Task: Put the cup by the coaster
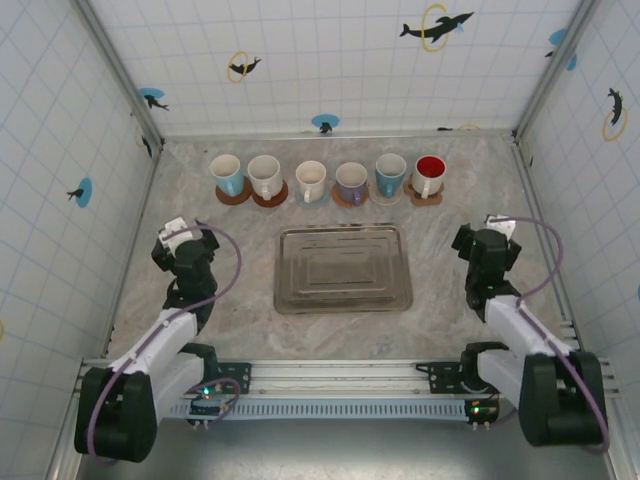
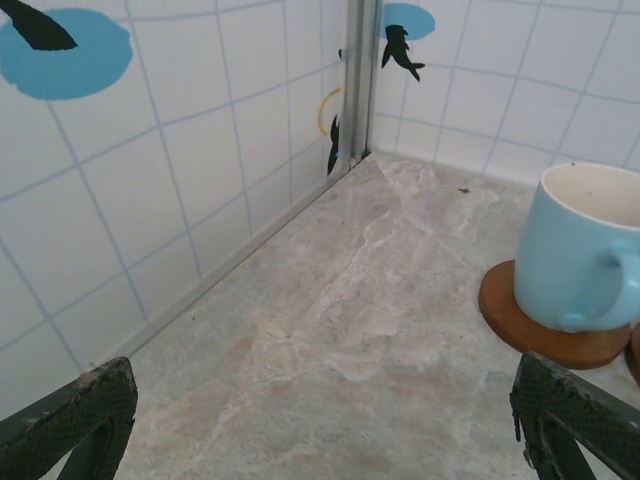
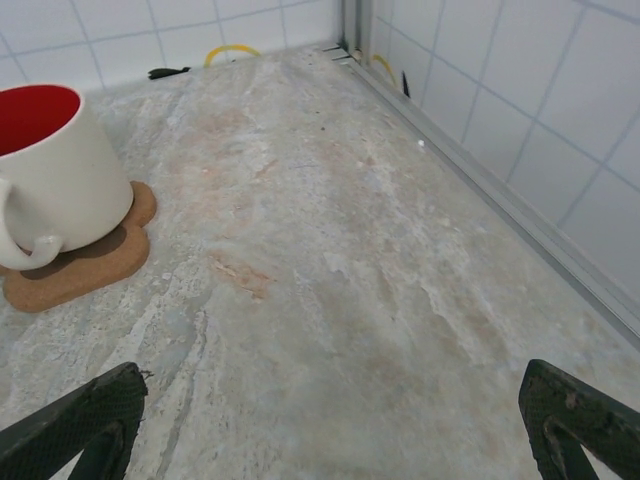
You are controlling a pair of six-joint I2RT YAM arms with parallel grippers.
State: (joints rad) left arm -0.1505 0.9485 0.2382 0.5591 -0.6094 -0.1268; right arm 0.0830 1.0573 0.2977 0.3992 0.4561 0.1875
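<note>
We log | left fingers (image 2: 70, 425) spread wide, gripping nothing; right fingers (image 3: 585, 420) likewise | blue cup (image 2: 580, 250) sits on its brown coaster (image 2: 515, 325); red-lined cup (image 3: 50, 180) sits on its cork coaster (image 3: 95, 270) | both at the table's (image 1: 450, 285) far side, beyond the tray (image 1: 343, 268)

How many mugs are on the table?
6, in a back row, left to right: light blue mug, white mug, second white mug, purple mug, second light blue mug, red-lined mug. None seems hidden.
</note>
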